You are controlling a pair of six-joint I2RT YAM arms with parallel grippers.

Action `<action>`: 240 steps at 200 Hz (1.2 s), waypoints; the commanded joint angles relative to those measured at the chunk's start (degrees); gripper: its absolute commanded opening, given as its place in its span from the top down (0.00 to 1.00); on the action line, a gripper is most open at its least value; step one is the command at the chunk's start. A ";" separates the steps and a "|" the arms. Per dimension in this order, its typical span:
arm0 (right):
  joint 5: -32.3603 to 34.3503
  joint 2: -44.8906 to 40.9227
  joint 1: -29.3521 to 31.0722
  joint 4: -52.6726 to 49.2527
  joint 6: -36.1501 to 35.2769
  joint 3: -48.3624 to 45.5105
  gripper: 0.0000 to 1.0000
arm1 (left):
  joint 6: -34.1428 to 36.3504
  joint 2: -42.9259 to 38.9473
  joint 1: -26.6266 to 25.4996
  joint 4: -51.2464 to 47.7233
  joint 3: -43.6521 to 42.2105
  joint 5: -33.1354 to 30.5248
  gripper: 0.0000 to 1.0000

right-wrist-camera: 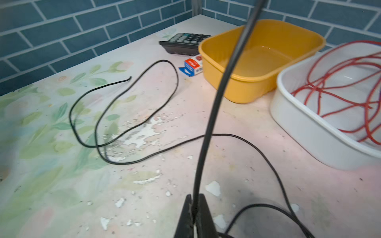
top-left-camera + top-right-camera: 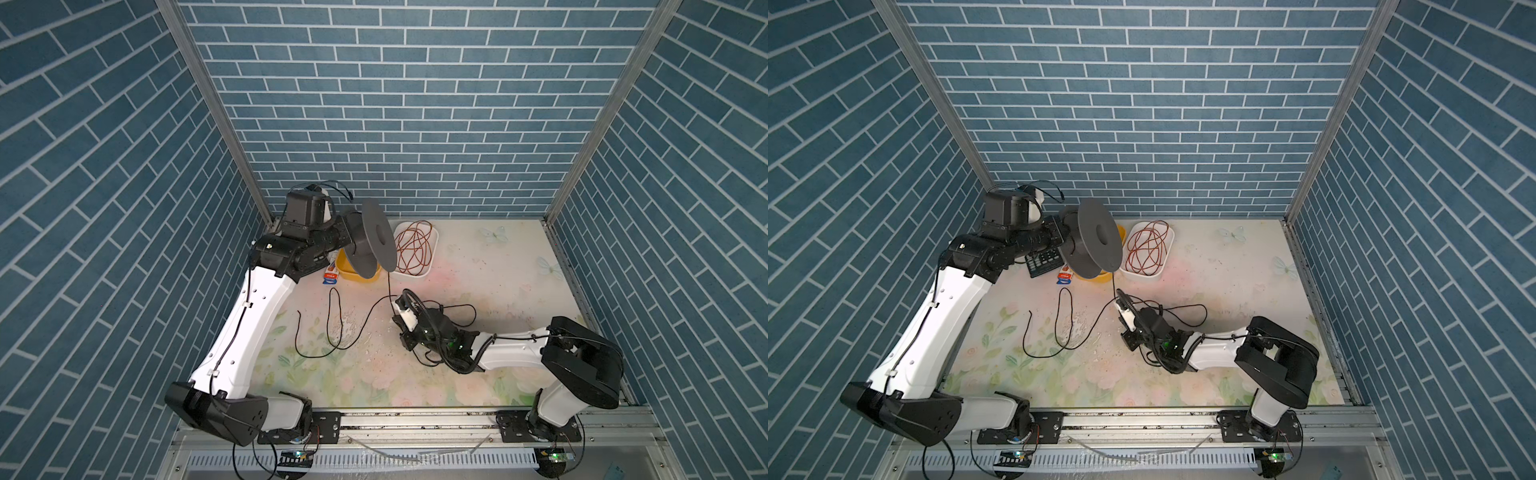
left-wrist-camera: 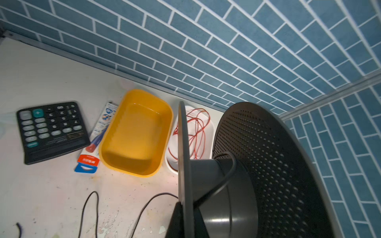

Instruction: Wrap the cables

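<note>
This is a purpose-built robot test cell in a lab rather than a lived-in room: its walls (image 2: 415, 104) are flat panels printed with blue brick, joined at bare aluminium posts (image 2: 214, 104). A left arm (image 2: 249, 328) and a right arm (image 2: 511, 353) are bolted to an aluminium rail (image 2: 415, 419) along the front of a desk (image 2: 498, 299) under a worn floral cover, with circuit boards (image 2: 555, 457) lit green below. A calculator (image 3: 51, 131), a yellow tub (image 3: 136, 134) and a white tub (image 1: 309, 127) sit on it.
</note>
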 commanded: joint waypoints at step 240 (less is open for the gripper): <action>2.36 -5.30 -9.98 -44.65 -12.86 41.94 1.00 | 19.71 -3.43 -18.03 -4.15 -15.57 -21.02 1.00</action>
